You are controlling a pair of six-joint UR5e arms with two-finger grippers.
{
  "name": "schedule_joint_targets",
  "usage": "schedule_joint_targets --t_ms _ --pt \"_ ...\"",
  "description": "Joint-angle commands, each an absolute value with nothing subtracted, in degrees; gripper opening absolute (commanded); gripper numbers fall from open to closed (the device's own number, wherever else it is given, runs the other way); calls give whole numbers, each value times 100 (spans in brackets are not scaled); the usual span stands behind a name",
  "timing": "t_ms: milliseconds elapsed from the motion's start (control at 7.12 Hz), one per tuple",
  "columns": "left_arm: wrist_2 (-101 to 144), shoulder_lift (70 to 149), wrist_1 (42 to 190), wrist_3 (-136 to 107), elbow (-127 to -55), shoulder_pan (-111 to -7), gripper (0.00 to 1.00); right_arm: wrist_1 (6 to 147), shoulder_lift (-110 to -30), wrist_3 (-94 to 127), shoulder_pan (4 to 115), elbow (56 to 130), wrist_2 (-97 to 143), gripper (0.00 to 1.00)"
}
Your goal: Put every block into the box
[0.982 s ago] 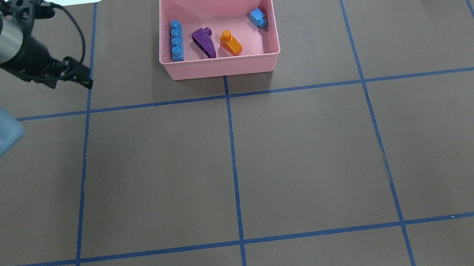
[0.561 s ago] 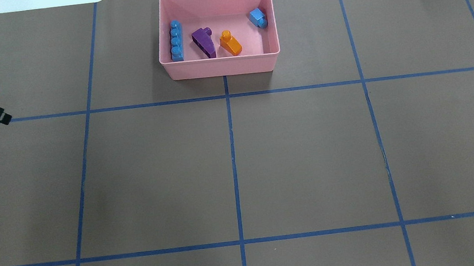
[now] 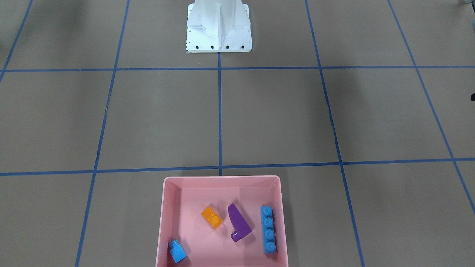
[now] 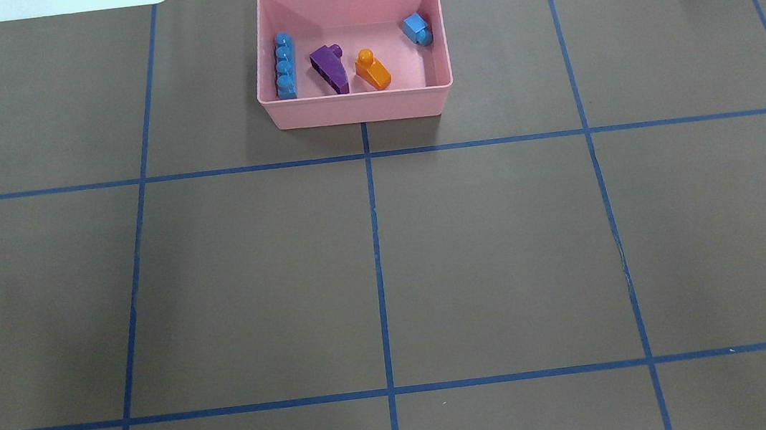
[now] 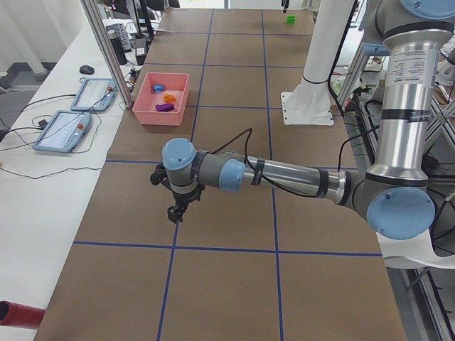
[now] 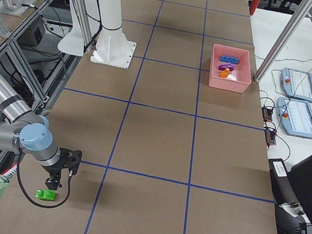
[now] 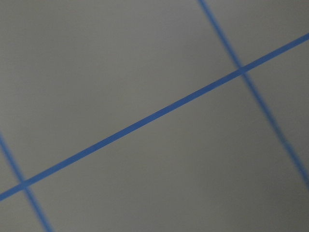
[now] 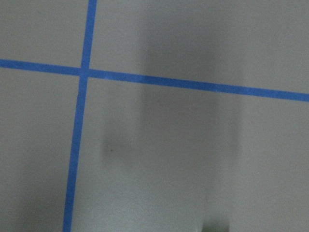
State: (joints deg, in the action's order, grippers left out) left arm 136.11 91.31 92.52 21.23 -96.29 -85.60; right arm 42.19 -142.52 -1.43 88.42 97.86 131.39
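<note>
The pink box [image 4: 356, 108] stands at the table's far middle, also seen in the front-facing view [image 3: 222, 179]. Inside lie the long blue block [image 4: 284, 66], the purple wedge [image 4: 329, 70], the orange block [image 4: 372, 70] and the small blue block [image 4: 417, 28]. The green block [image 6: 46, 195] lies on the table far out on my right side. My right gripper [image 6: 52, 184] hangs just above it, pointing down. My left gripper [image 5: 175, 213] hovers well above bare table on my left side. I cannot tell if either is open or shut. Both wrist views show only blurred paper and blue tape.
The white robot base [image 3: 219, 29] stands at the table's near middle edge. Blue tape lines grid the brown paper. Two teach pendants [image 6: 298, 117] lie on a side table beyond the box, behind an aluminium post [image 5: 106, 50].
My left arm has swung away leftward from beside the box and left the overhead view. The blocks in the box have not moved.
</note>
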Motion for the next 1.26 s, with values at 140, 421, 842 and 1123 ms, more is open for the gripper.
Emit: schedule_joint_targets --t_ms 140,421,842,1123 --pt "13649 8912 9255 2294 -9606 -8701 100 3859 -14238 -132 8842 9186 13184 97" --pt "13650 8869 9255 2276 -9606 -8701 100 3395 -14177 -149 8842 8677 13166 95" --pt "13658 8833 9316 2285 -9615 -8701 100 3384 -13791 -272 8833 8185 13166 95" --pt "13658 8833 9316 2285 -9615 -8701 100 3384 -13633 -525 8833 7824 13183 95"
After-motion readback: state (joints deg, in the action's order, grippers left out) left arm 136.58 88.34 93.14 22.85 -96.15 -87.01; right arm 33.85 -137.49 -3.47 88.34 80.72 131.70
